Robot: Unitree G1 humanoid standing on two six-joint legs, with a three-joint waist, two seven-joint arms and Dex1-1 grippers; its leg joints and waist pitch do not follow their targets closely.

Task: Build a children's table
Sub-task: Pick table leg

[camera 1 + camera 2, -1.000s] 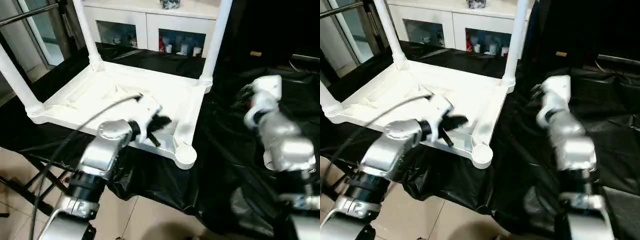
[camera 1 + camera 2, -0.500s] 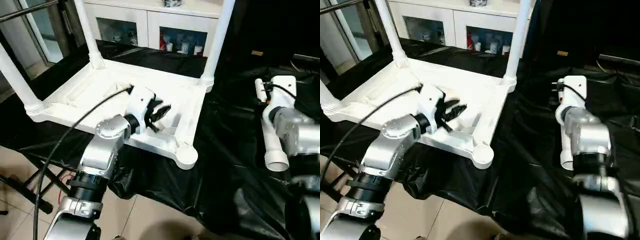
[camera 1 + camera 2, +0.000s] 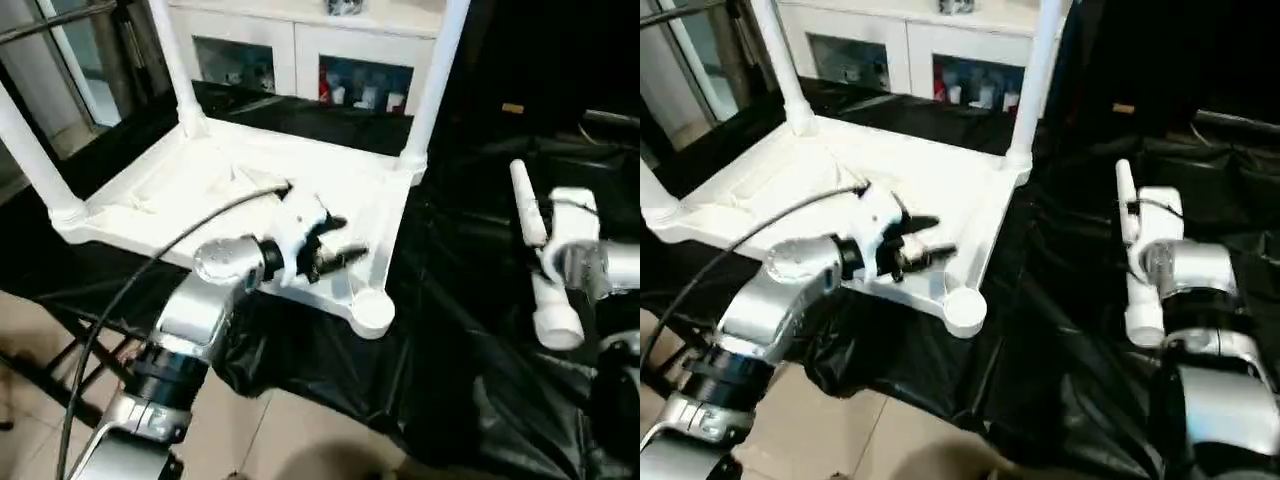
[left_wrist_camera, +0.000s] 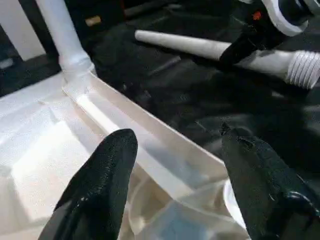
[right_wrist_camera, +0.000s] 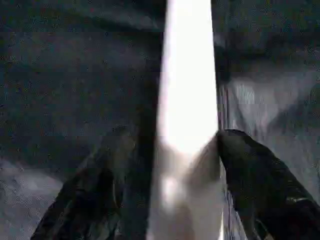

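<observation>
Three legs stand fitted in the corner sockets of the tabletop (image 3: 250, 185), which lies underside up on black sheeting (image 3: 460, 330) at the upper left of the head view; the socket (image 3: 372, 312) at its near right corner holds no leg. The left gripper (image 3: 335, 245) hovers over that near right part of the tabletop, its fingers (image 4: 102, 180) spread apart with nothing between them. A fourth leg (image 3: 540, 265) lies on the sheeting at the right of the frame, thick ribbed end toward the camera. The right gripper (image 5: 167, 190) straddles this leg, one finger on either side; whether the fingers press it cannot be told. A white cabinet (image 3: 300, 45) stands behind the tabletop.
</observation>
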